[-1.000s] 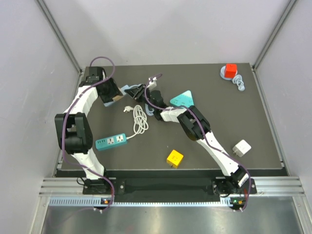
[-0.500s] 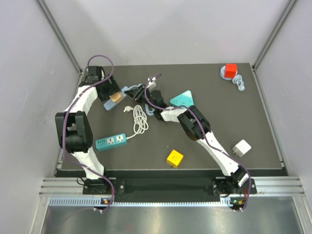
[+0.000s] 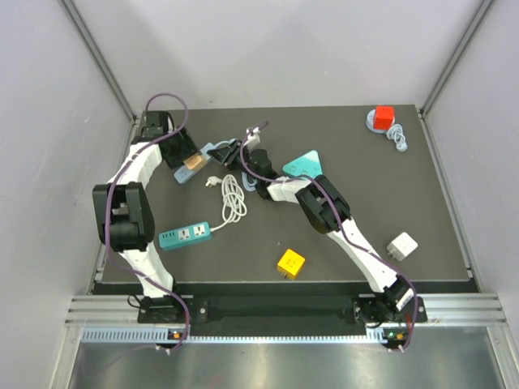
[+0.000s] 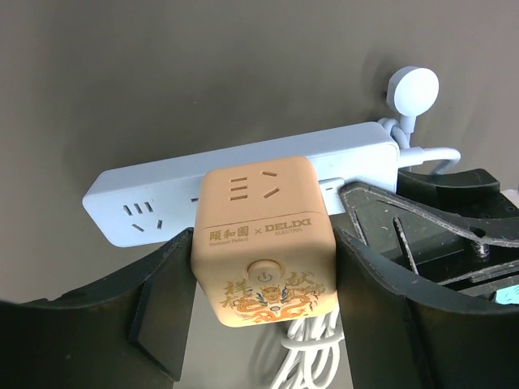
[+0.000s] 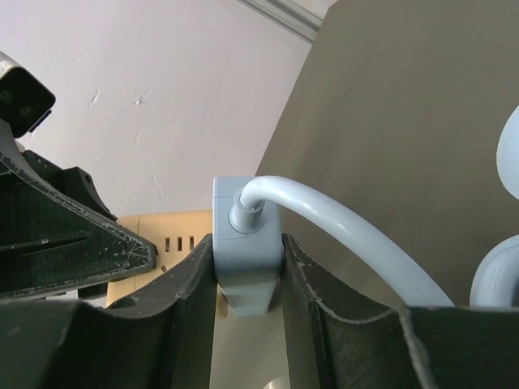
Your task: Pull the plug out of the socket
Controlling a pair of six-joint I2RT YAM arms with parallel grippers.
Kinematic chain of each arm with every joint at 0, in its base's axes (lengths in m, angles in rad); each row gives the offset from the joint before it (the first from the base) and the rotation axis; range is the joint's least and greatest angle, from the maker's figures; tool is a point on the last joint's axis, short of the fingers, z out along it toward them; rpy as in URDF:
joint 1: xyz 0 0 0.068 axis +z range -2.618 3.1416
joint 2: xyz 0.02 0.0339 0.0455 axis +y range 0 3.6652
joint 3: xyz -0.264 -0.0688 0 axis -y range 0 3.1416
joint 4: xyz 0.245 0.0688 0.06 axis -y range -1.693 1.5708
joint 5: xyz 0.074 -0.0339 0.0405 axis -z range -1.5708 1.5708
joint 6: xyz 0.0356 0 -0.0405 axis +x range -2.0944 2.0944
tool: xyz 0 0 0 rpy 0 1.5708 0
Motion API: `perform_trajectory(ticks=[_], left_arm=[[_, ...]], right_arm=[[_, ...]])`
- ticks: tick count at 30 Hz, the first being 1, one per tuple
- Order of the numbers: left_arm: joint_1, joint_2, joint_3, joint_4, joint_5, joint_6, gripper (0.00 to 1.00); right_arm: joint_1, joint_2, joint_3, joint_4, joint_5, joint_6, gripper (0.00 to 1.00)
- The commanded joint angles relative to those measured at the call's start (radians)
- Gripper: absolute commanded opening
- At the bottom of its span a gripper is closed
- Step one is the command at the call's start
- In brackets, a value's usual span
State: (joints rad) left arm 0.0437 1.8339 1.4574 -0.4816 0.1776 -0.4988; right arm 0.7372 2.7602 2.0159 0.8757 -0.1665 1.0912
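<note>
Left gripper is closed on the tan cube plug, with a finger against each side; the plug is seated in the pale blue strip, near its middle, at the far left of the table; the right gripper is clamped on the strip's right end, where the cord leaves it; a white cable is coiled just near of the strip; a teal strip lies nearer, at left; a yellow cube and a white cube are set near right.
</note>
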Motion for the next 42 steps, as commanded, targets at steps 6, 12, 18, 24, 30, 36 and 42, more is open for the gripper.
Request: perform_trajectory(ticks=[6,12,18,24,30,36,42], left_arm=[[0.014,-0.079,-0.006,0.011,0.193,-0.021,0.0],[0.074,-0.154,-0.061,0.084,0.309,-0.104,0.0],[0.097,-0.197,-0.109,0.194,0.399,-0.2,0.0],[0.136,-0.242,-0.182,0.358,0.416,-0.262,0.0],[0.122,-0.289,-0.213,0.405,0.39,-0.186,0.0],[0.038,-0.346,-0.198,0.282,0.237,-0.005,0.0],[0.076,-0.355,-0.248,0.34,0.354,-0.117,0.0]], right_arm=[[0.059,-0.013,0.073,-0.156,0.186,-0.129,0.0],[0.06,0.024,0.122,-0.268,0.226,-0.102,0.0],[0.051,0.012,0.162,-0.415,0.263,-0.105,0.0],[0.031,0.039,0.198,-0.503,0.243,-0.031,0.0],[0.03,0.09,0.296,-0.592,0.219,-0.014,0.0],[0.025,0.102,0.314,-0.616,0.214,0.001,0.0],[0.011,0.122,0.334,-0.62,0.185,0.035,0.0]])
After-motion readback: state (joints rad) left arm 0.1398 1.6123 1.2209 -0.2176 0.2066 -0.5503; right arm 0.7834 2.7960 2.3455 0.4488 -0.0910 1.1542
